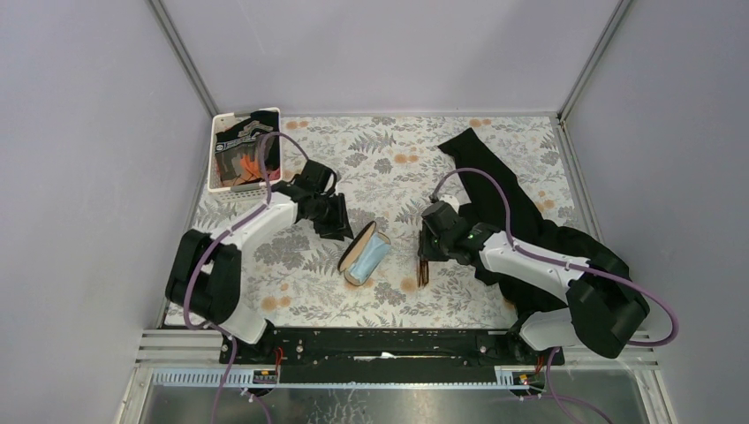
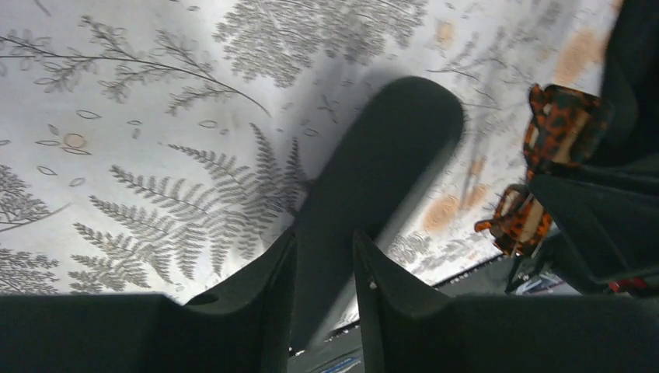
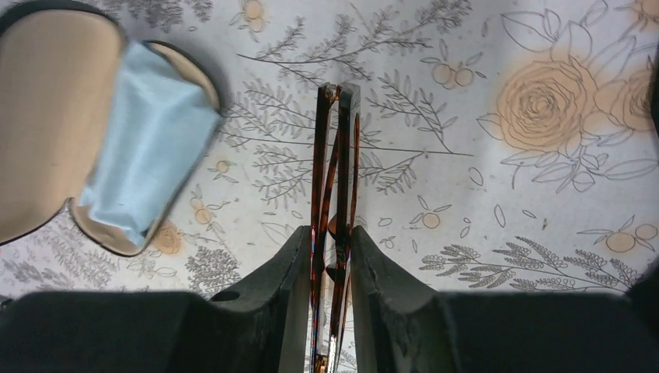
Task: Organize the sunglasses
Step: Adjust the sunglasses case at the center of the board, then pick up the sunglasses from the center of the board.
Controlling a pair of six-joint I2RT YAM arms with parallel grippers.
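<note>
The sunglasses (image 3: 336, 167), folded, with a thin amber-brown frame, stand on edge between the fingers of my right gripper (image 3: 326, 231), which is shut on them. In the top view they (image 1: 423, 268) hang just above the table under the right gripper (image 1: 427, 253), right of the open black glasses case (image 1: 365, 254). The case shows a beige inside (image 3: 47, 116) with a light-blue cloth (image 3: 148, 163) in it. My left gripper (image 1: 338, 225) is part open above the table beside the case, with nothing between its fingertips (image 2: 325, 237). The sunglasses also show at the right of the left wrist view (image 2: 559, 124).
A white basket (image 1: 218, 155) with dark items stands at the back left. A black cloth (image 1: 503, 190) lies along the right side, partly under the right arm. Grey walls close in the flowered table (image 1: 389, 159) on three sides.
</note>
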